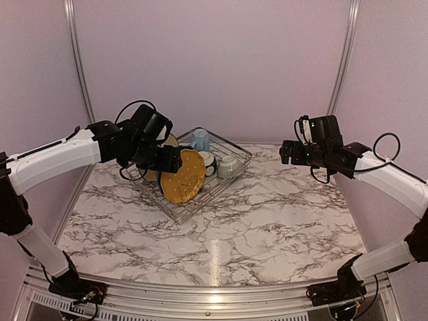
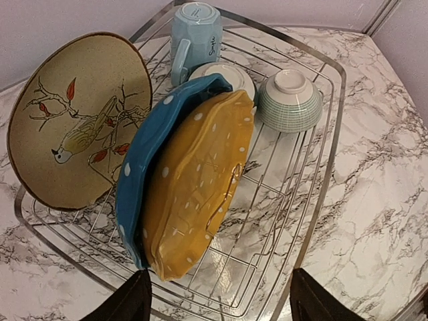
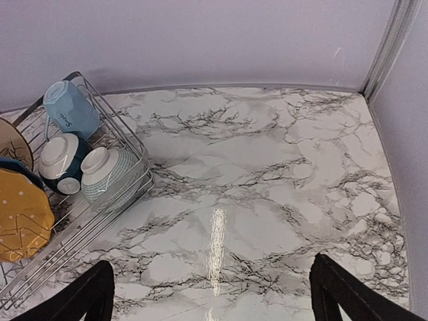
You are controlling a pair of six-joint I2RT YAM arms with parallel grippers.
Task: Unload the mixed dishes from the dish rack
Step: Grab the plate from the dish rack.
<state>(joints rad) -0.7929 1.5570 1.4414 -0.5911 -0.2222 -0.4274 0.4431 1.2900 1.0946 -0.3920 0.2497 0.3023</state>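
The only writing is a short word in dark script down the side of the mug (image 2: 194,33). It starts with a capital S, and the rest is too small to read. No brand shows anywhere.

There are six dishes, all in the rack (image 2: 267,221) at the back left of the counter (image 2: 381,167): three plates, one mug and two bowls.

The plates stand on edge, leaning. The cream plate (image 2: 73,127), painted with a bird, twigs and red leaves, stands apart at the left. The blue plate (image 2: 134,180) with white dots lies against the yellow plate (image 2: 194,187), which is also dotted.

The mug sits mouth down in the far corner. Just in front of it, side by side, are the teal bowl (image 2: 231,73) and the grey-green bowl (image 2: 289,100), both with their feet up.

The left end effector (image 2: 219,281) hangs over the rack's near side, fingers apart and holding nothing. The right end effector (image 3: 214,267) is over bare counter, well apart from the rack, fingers spread wide and likewise empty.
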